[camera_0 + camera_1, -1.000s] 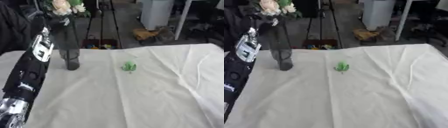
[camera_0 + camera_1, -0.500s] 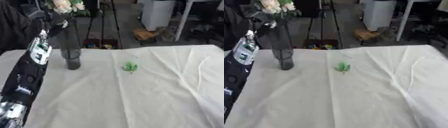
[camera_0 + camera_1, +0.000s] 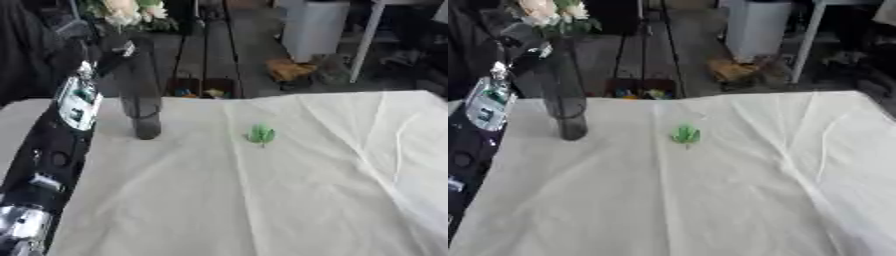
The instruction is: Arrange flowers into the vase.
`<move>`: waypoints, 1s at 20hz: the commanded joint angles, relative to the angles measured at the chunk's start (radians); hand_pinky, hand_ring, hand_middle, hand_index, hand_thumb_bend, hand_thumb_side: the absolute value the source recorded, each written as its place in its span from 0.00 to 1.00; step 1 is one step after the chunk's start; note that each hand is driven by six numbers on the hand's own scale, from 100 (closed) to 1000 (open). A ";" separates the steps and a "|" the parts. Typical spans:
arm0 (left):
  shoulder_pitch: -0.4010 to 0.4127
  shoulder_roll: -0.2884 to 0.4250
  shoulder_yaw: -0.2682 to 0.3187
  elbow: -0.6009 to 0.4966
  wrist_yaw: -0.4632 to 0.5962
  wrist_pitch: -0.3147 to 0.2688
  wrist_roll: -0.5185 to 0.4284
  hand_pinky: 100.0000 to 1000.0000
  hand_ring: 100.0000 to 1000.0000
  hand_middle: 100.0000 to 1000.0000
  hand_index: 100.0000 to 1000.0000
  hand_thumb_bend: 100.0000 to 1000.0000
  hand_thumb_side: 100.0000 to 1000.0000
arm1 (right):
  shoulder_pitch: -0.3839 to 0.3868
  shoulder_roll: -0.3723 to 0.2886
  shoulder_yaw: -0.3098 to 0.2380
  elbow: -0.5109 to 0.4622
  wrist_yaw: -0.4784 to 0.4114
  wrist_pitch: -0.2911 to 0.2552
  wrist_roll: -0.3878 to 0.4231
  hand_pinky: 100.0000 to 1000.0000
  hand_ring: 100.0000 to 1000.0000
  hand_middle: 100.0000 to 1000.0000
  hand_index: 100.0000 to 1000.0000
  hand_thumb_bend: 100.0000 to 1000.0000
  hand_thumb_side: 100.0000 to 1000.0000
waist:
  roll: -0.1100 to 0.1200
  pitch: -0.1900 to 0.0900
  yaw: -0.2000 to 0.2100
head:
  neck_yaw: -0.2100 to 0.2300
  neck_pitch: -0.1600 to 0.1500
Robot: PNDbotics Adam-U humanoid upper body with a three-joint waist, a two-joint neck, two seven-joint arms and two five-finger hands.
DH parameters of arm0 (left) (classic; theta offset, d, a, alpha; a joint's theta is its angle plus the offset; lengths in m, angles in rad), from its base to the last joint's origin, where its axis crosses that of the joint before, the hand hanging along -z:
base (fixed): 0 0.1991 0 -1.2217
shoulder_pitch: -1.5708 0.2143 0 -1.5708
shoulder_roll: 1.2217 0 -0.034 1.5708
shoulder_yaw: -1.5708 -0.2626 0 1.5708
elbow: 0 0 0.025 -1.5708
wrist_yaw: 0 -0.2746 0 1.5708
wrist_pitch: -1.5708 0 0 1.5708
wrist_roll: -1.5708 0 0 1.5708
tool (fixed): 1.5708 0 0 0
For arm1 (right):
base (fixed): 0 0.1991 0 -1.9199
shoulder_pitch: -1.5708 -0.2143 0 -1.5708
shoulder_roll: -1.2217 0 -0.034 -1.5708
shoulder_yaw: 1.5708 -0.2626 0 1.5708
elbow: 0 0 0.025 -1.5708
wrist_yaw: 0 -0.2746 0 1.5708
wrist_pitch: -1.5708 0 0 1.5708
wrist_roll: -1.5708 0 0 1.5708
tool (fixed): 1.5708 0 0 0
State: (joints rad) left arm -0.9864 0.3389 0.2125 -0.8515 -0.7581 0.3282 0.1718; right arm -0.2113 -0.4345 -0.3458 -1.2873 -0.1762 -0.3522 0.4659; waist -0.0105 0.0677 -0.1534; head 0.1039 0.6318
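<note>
Black left hand (image 3: 83,47) at vase mouth, flowers seated, one green piece outstanding

Left hand finger state cannot be determined; it sits beside the pale flowers (image 3: 122,11) at the top of the dark vase (image 3: 140,97) on the far-left tablecloth (image 3: 289,200); a small green leaf (image 3: 261,134) lies well apart, apparently not yet placed; right hand not visible

We count: 1 dark vase (image 3: 140,97), 1 flower bunch (image 3: 549,12), 1 green leaf (image 3: 261,134), 1 white tablecloth (image 3: 289,200), 1 robot arm (image 3: 52,155).
</note>
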 commanded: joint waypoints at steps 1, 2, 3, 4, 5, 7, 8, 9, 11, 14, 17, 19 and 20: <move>0.003 0.045 -0.012 -0.067 0.032 -0.028 -0.005 0.74 0.74 0.76 0.71 0.83 0.76 | -0.009 -0.017 -0.011 -0.013 0.001 -0.001 -0.002 0.86 1.00 0.83 0.99 0.00 0.85 | -0.004 -0.014 0.003 | -0.003 0.004; 0.015 0.050 -0.014 -0.088 0.048 -0.036 -0.007 0.73 0.73 0.75 0.70 0.83 0.76 | -0.008 -0.017 -0.011 -0.013 0.001 -0.001 -0.002 0.86 1.00 0.83 0.99 0.00 0.85 | -0.004 -0.014 0.004 | -0.004 0.003; 0.031 0.056 -0.017 -0.112 0.064 -0.048 -0.005 0.73 0.73 0.75 0.70 0.84 0.76 | -0.008 -0.016 -0.012 -0.013 0.001 0.000 -0.003 0.86 1.00 0.83 0.99 0.00 0.85 | -0.005 -0.015 0.007 | -0.006 0.003; 0.050 0.062 -0.019 -0.137 0.080 -0.058 -0.004 0.73 0.72 0.75 0.69 0.84 0.75 | -0.007 -0.016 -0.013 -0.013 0.000 0.000 -0.003 0.86 1.00 0.83 0.99 0.00 0.85 | -0.006 -0.015 0.009 | -0.008 0.004; 0.070 0.068 -0.019 -0.163 0.096 -0.066 0.000 0.72 0.72 0.74 0.69 0.85 0.75 | -0.006 -0.016 -0.013 -0.013 0.000 0.000 -0.004 0.86 1.00 0.83 0.99 0.00 0.85 | -0.007 -0.015 0.012 | -0.009 0.005; 0.115 0.076 -0.016 -0.216 0.129 -0.085 0.008 0.71 0.71 0.73 0.68 0.86 0.75 | -0.005 -0.015 -0.015 -0.013 0.000 0.000 -0.006 0.86 1.00 0.83 0.99 0.00 0.86 | -0.008 -0.016 0.017 | -0.012 0.006; 0.138 0.080 -0.015 -0.244 0.146 -0.092 0.012 0.70 0.71 0.73 0.67 0.86 0.75 | -0.005 -0.015 -0.015 -0.013 -0.001 0.000 -0.007 0.86 1.00 0.83 0.99 0.00 0.86 | -0.009 -0.016 0.020 | -0.014 0.007; 0.162 0.083 -0.015 -0.272 0.163 -0.099 0.014 0.70 0.70 0.72 0.67 0.86 0.75 | -0.005 -0.015 -0.015 -0.013 -0.001 0.000 -0.007 0.86 1.00 0.83 0.99 0.00 0.86 | -0.010 -0.017 0.023 | -0.015 0.008; 0.209 0.088 -0.017 -0.329 0.198 -0.112 0.012 0.69 0.69 0.72 0.67 0.86 0.76 | -0.004 -0.014 -0.015 -0.013 -0.001 0.001 -0.008 0.86 1.00 0.83 0.99 0.00 0.86 | -0.010 -0.018 0.027 | -0.016 0.009; 0.273 0.100 -0.031 -0.413 0.314 -0.124 0.011 0.69 0.68 0.71 0.67 0.87 0.76 | -0.003 -0.013 -0.015 -0.014 -0.001 0.002 -0.008 0.86 1.00 0.83 0.99 0.00 0.86 | -0.010 -0.018 0.030 | -0.018 0.007; 0.323 0.108 -0.045 -0.470 0.385 -0.142 0.008 0.69 0.68 0.71 0.67 0.87 0.76 | -0.002 -0.009 -0.015 -0.015 -0.001 0.003 -0.007 0.86 1.00 0.83 0.99 0.00 0.87 | -0.011 -0.019 0.031 | -0.021 0.008; 0.355 0.115 -0.047 -0.511 0.410 -0.157 0.007 0.68 0.68 0.71 0.67 0.87 0.74 | -0.004 -0.009 -0.016 -0.016 -0.001 0.004 -0.008 0.86 1.00 0.83 0.99 0.00 0.87 | -0.011 -0.016 0.032 | -0.021 0.003; 0.369 0.117 -0.047 -0.533 0.419 -0.166 0.007 0.68 0.68 0.72 0.67 0.86 0.73 | -0.004 -0.009 -0.016 -0.016 -0.001 0.003 -0.008 0.86 1.00 0.83 0.99 0.00 0.87 | -0.011 -0.014 0.032 | -0.022 0.005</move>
State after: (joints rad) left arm -0.6051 0.4184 0.1669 -1.3425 -0.3582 0.1733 0.1789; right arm -0.2057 -0.4255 -0.3516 -1.2873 -0.1762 -0.3477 0.4601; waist -0.0205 0.0620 -0.1223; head 0.0852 0.6327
